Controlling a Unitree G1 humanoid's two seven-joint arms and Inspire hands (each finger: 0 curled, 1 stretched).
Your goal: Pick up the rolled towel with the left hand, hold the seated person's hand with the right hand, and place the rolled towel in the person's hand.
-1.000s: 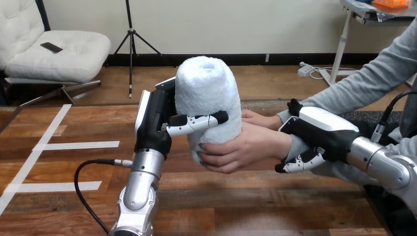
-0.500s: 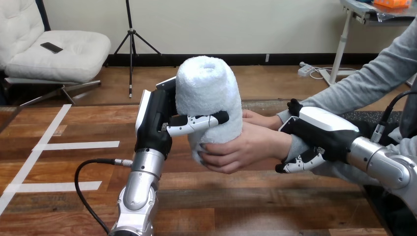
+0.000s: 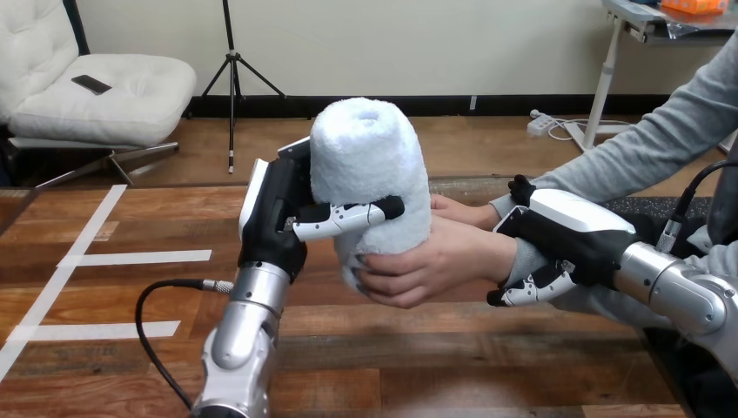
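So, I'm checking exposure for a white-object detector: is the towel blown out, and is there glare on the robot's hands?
Head view: the rolled towel is bright yet its pile and top hollow read, shaded low where the person's hand cups it; mild sheen on the white shells of the left hand and right hand; no hard glare.

Black-and-white left hand (image 3: 275,218), centre frame, curls round the white rolled towel (image 3: 370,165); right hand (image 3: 566,231), at right, clasps the person's wrist (image 3: 520,259).
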